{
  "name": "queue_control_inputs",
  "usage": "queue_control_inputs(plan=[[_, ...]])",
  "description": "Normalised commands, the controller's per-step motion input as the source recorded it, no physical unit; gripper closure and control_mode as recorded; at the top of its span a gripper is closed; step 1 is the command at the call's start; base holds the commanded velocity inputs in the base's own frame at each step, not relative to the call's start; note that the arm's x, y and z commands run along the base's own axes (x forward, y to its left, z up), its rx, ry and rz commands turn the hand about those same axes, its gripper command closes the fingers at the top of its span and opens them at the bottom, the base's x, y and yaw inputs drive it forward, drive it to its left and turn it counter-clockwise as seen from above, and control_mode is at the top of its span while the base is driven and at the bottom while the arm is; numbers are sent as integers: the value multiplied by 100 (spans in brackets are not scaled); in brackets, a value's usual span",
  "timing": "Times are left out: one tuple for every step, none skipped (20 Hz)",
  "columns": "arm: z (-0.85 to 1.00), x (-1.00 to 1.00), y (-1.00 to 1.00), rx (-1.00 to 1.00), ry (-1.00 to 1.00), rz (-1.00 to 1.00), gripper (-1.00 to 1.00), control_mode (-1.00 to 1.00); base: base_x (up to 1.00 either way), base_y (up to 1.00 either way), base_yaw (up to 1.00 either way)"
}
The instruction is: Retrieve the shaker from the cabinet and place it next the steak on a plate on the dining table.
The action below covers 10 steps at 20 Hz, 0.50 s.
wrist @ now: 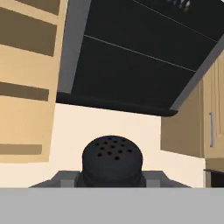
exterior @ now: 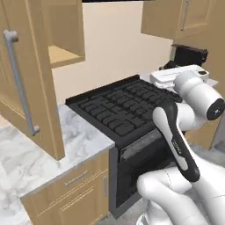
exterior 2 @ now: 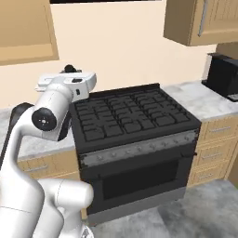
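Left base view: my arm (exterior: pixel 184 127) rises at four o'clock over the black stove (exterior: pixel 125 110); the cabinet (exterior: pixel 30 83) stands with one door swung open at nine o'clock, its shelf bare where it can be seen, above the marble counter (exterior: pixel 39 149). One stove, one open door, a further wall cabinet (exterior: pixel 176 19) at one o'clock. Right base view: my white hand (exterior 2: pixel 69 83) sits at ten o'clock beside the stove, with a small dark knob just above it that I take to be the shaker (exterior 2: pixel 69 69); one dark appliance (exterior 2: pixel 223 74) at three o'clock. Hand view: one shaker (wrist: pixel 112 161), perforated top toward the lens, sits at six o'clock between my finger tips; my pincer (wrist: pixel 112 179) is pinching it, closed about its body. The range hood (wrist: pixel 140 57) spans twelve o'clock. I judge the step in hand to be carrying: I should keep the shaker upright, hold the pinch firm, and swing clear of the open door while turning toward the dining table.
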Motion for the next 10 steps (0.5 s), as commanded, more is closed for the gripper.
queue_control_inputs(plan=[[0, 0, 0, 0, 0, 0, 100, 100, 0, 0, -100], [0, 0, 0, 0, 0, 0, 100, 100, 0, 0, -100], [0, 0, 0, 0, 0, 0, 100, 100, 0, 0, -100], [0, 0, 0, 0, 0, 0, 100, 100, 0, 0, -100], [0, 0, 0, 0, 0, 0, 100, 100, 0, 0, -100], [0, 0, 0, 0, 0, 0, 100, 100, 0, 0, -100], [0, 0, 0, 0, 0, 0, 100, 100, 0, 0, -100], [0, 0, 0, 0, 0, 0, 100, 100, 0, 0, -100], [0, 0, 0, 0, 0, 0, 100, 100, 0, 0, -100], [0, 0, 0, 0, 0, 0, 100, 100, 0, 0, -100]])
